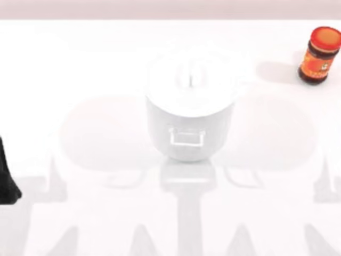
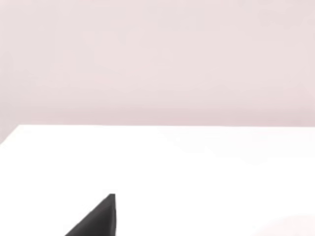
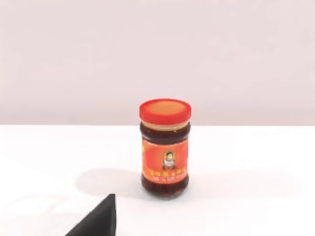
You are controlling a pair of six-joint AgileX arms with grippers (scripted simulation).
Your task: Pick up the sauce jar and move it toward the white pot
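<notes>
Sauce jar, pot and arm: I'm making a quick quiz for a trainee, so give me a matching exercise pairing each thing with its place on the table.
Things:
1. sauce jar
2. white pot
3. left arm

Places:
A. middle of the table
B. left edge of the top view
C. far right corner, standing upright

Pairs: 1-C, 2-A, 3-B

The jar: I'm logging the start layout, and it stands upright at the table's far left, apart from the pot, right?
Not quite: the jar stands at the table's far right, not left, as the top view shows. It is upright and apart from the pot, which sits mid-table.
</notes>
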